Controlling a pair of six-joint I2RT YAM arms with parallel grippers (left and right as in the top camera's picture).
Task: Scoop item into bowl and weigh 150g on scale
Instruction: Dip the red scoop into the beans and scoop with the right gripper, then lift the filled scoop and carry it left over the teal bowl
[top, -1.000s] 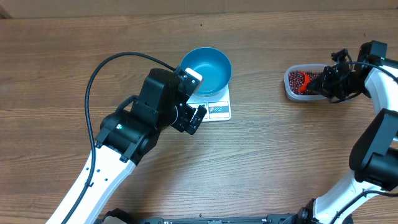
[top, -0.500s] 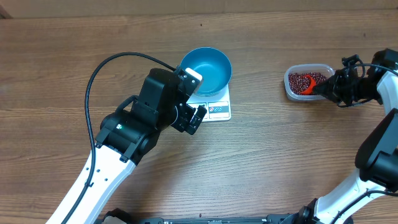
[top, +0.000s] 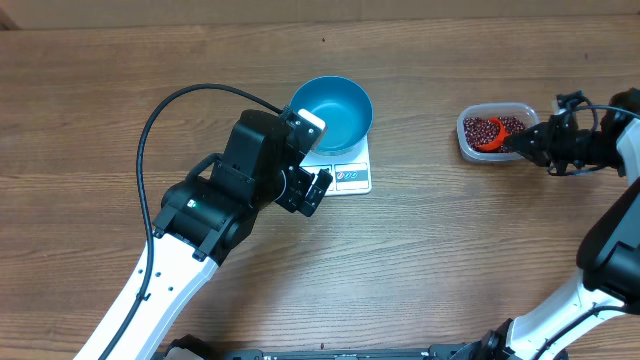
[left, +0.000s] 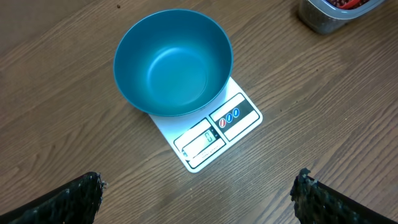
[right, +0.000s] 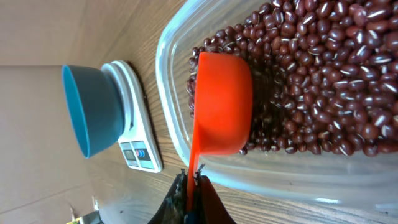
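The dark red-brown beans fill a clear plastic container at the right. My right gripper is shut on the handle of an orange scoop. The scoop's cup lies among the beans with its rounded back toward the wrist camera. The blue bowl stands empty on the white scale. My left gripper hovers open just in front of the scale, holding nothing.
The left arm's black cable loops over the wooden table to the left of the bowl. The right arm reaches in from the right edge.
The right arm has drawn back to the right and risen slightly, and the scoop has shifted within the container. The left arm, bowl and scale have not moved.
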